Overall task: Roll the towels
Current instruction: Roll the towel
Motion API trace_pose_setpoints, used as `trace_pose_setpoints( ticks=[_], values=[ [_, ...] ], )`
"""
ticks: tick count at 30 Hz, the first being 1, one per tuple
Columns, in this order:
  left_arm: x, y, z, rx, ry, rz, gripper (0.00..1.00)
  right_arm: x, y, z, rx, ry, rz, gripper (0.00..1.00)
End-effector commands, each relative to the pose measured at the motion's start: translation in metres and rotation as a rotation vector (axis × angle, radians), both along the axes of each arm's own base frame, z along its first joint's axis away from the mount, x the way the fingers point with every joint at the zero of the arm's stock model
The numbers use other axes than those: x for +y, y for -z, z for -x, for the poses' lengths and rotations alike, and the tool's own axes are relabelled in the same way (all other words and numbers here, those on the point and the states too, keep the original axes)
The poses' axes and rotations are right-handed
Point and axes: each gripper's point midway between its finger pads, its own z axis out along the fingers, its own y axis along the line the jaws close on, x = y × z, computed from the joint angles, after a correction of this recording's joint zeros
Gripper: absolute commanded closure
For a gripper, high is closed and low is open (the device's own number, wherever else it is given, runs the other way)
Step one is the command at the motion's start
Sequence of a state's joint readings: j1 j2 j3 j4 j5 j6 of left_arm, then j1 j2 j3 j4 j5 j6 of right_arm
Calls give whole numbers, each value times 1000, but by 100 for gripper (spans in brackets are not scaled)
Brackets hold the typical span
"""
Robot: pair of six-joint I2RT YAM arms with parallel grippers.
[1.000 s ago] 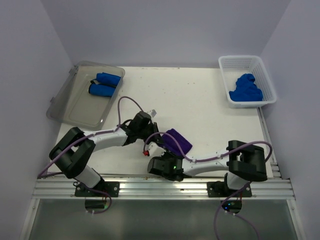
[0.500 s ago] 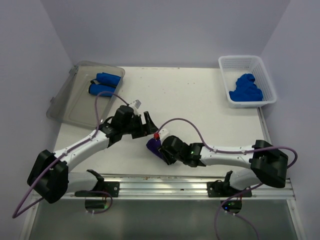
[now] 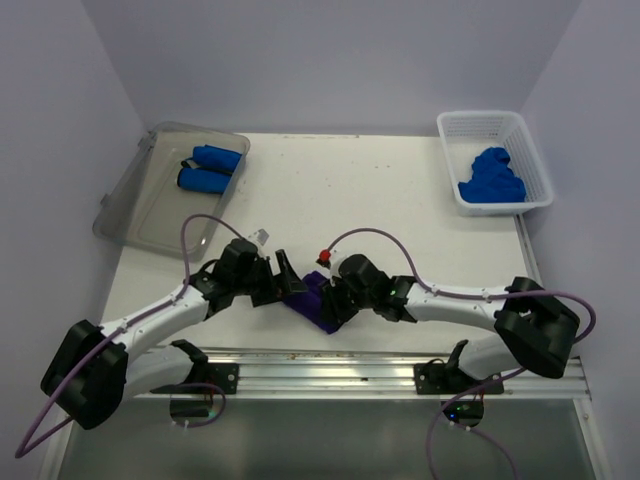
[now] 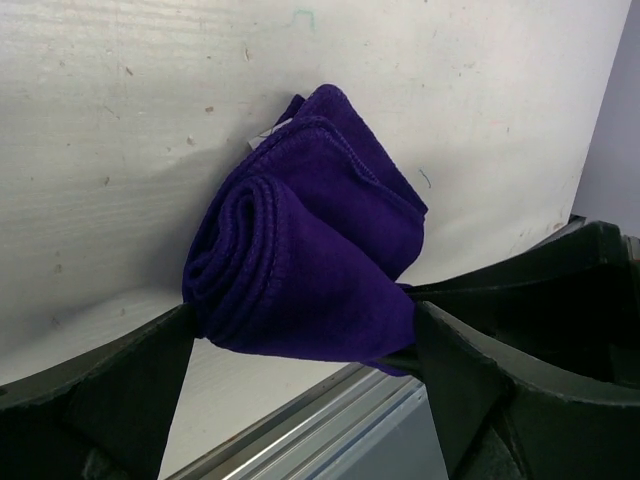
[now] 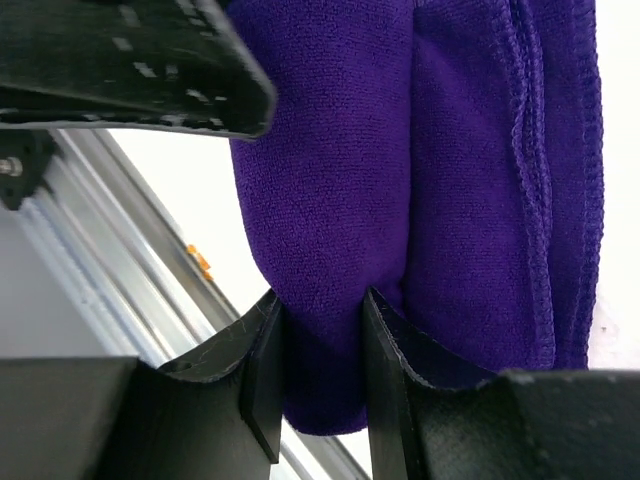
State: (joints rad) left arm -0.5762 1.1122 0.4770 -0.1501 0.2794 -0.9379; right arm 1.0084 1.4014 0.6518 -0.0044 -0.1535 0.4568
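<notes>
Left fingers spread wide astride the partly rolled purple towel; right fingers clenched on a fold of it.
The roll lies at the near edge of the counter, centre. Rolling isn't done yet; after it, probably, one arm must grip the whole roll firmly so it stays wound, then carry it to the grey tray at far left, beside two blue rolls. No legible writing.

White arms, black joints, looping purple cables — one red plug
</notes>
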Motion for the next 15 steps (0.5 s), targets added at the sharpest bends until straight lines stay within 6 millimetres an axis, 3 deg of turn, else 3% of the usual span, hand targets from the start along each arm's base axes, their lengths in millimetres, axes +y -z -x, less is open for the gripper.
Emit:
trace_pose_setpoints(
  ticks=[1, 4, 15],
  values=[
    [-1, -10, -5, -32, -29, 35, 5, 9, -5, 6, 115, -2, -90, 74],
    [1, -8, -3, -31, -34, 26, 1, 10, -6, 3, 175, 17, -121, 75],
    [9, -1, -1, -8, -61, -26, 1, 14, -4, -4, 319, 68, -223, 75]
  ],
)
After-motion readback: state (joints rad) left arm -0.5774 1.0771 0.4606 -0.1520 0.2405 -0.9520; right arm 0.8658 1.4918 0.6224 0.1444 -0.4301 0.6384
